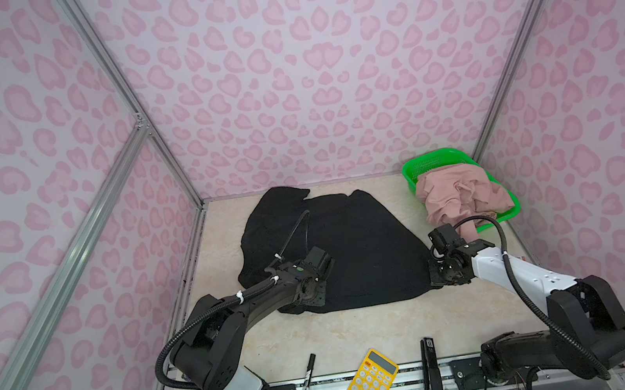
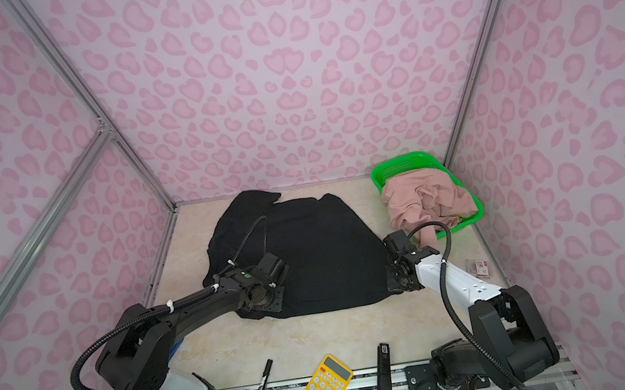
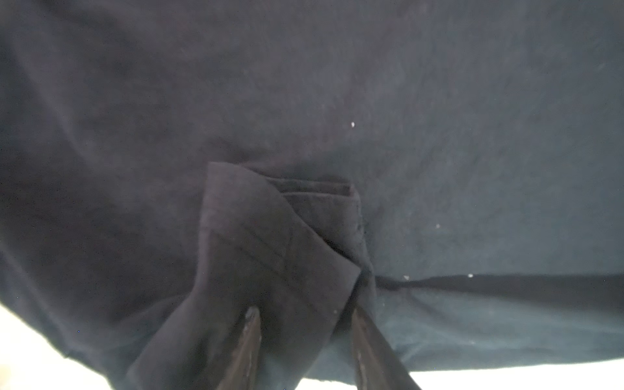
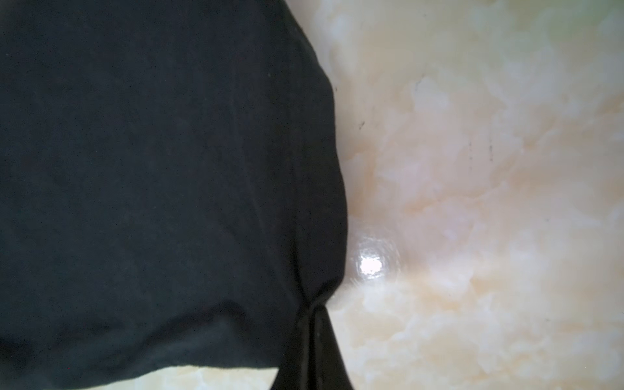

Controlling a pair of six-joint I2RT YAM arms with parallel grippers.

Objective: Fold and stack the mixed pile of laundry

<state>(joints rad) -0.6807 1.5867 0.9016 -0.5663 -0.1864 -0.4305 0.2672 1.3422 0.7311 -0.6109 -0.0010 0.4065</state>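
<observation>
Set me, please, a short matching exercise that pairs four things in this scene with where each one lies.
1 black garment
2 pink garment
3 calculator
4 marker

A heaped in the green basket
B front edge, yellow
C spread across the table
D front edge, white barrel and black cap

Pairs: 1-C, 2-A, 3-B, 4-D

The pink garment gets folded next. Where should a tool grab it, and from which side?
I'd grip the strip of the pink garment that hangs over the green basket's near rim, coming from the table's near side. It dangles free outside the mesh wall, while the rest is a crumpled heap inside.
</observation>
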